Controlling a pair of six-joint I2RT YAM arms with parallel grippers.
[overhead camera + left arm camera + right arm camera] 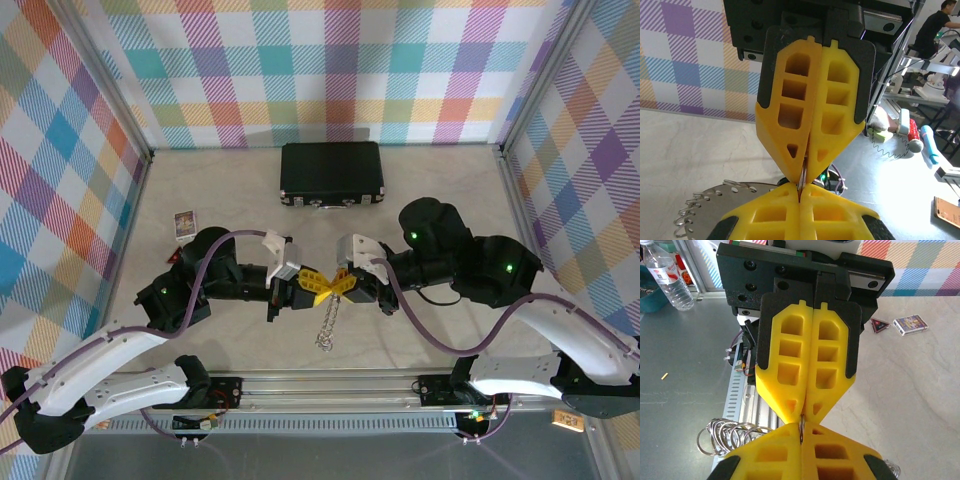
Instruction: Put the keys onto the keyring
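Observation:
My left gripper [318, 287] and right gripper [342, 286] meet tip to tip above the middle of the table. Both are shut on the same thin metal loop, the keyring [803, 174], which stands edge-on between the two pairs of yellow fingers. In the left wrist view my left gripper [801, 188] pinches it from below, with the right gripper's fingers [835, 125] above. The right wrist view shows my right gripper [801, 428] closed on the keyring [801, 421]. The keys [326, 324] hang down as a silvery chain above the tabletop; the keys [700, 202] and their rings [722, 436] show beside the fingers.
A black case [331, 173] lies at the back centre. A small card box [184, 223] and a dark triangular piece [172, 255] sit at the left. An aluminium rail [330, 382] runs along the table's near edge. Checked walls enclose three sides.

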